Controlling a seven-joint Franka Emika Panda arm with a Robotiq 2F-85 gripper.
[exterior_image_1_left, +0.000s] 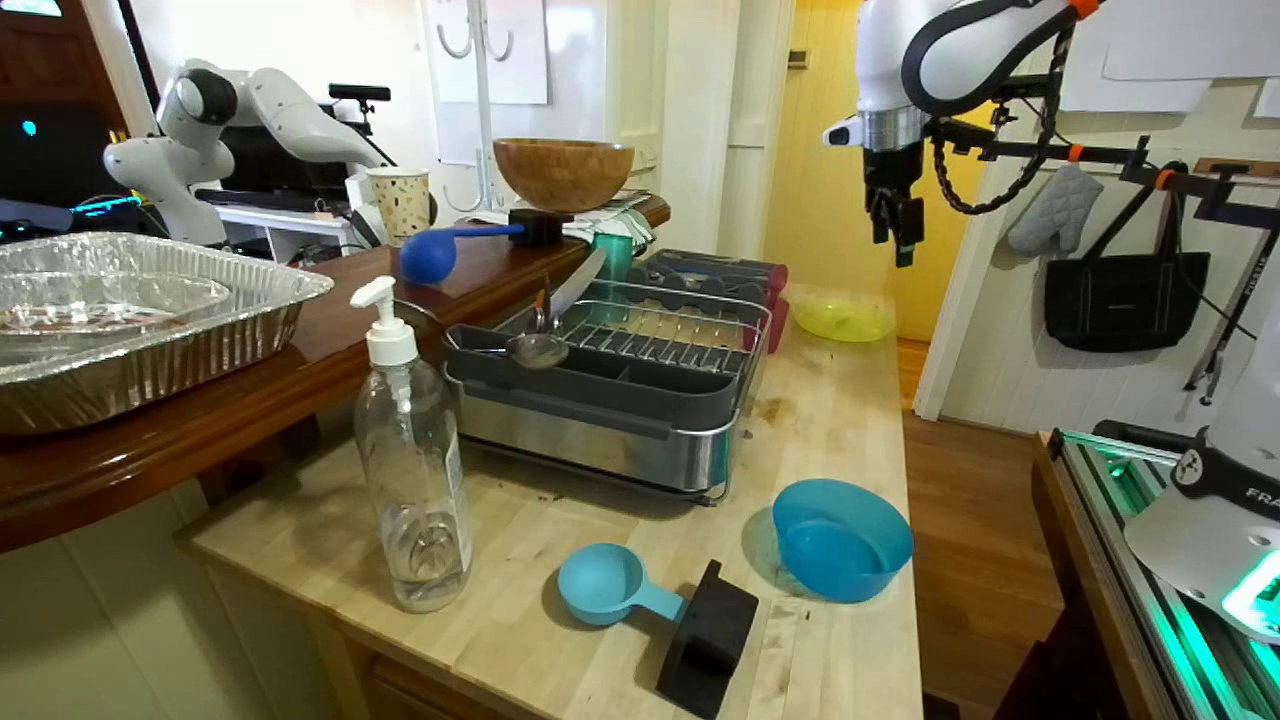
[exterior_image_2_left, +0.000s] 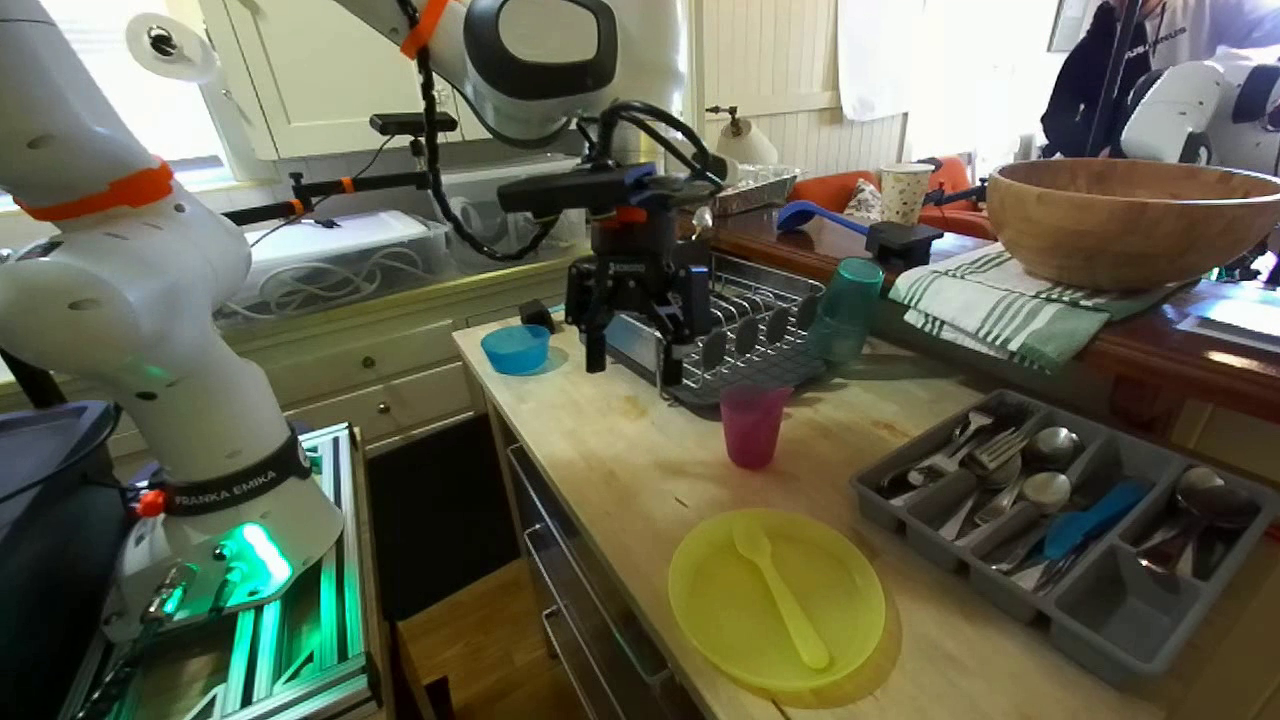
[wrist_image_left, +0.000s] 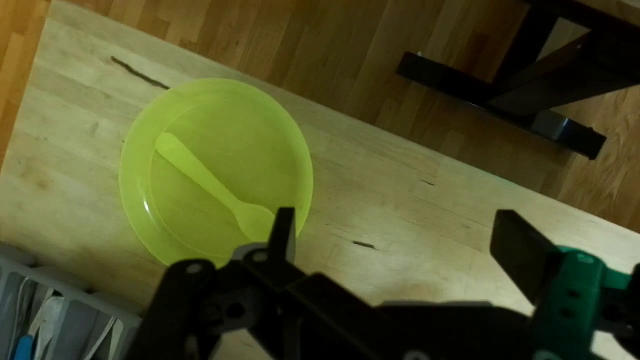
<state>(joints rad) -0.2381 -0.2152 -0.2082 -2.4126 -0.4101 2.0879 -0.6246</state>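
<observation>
The gripper (exterior_image_2_left: 634, 365) hangs above the counter (exterior_image_2_left: 620, 450) with its fingers (wrist_image_left: 283, 230) spread wide, and in the wrist view nothing stands between them, so it holds nothing. The nearest things appear to be the yellow plate (wrist_image_left: 250, 135) and the yellow spoon (wrist_image_left: 205, 177), both lower than the gripper and off to one side of it. The yellow spoon lies inside the yellow plate, its bowl end toward the gripper; probably the rim helps to keep it from sliding off. The yellow plate rests flat, as its broad shape allows, close to the counter's edge. Also lower than the gripper, the pink cup (exterior_image_2_left: 753, 430) stands on its narrower end, seemingly mouth upward. The cutlery tray (exterior_image_2_left: 1130, 610) is on that side of the yellow plate which is away from this edge, and its walls keep the cutlery (exterior_image_2_left: 1047, 490) sorted. Opposite to the yellow plate, past the gripper, is the dish rack (exterior_image_1_left: 620, 445), likely spaced for draining; the blue bowl (exterior_image_1_left: 843, 540) sits farther still.
</observation>
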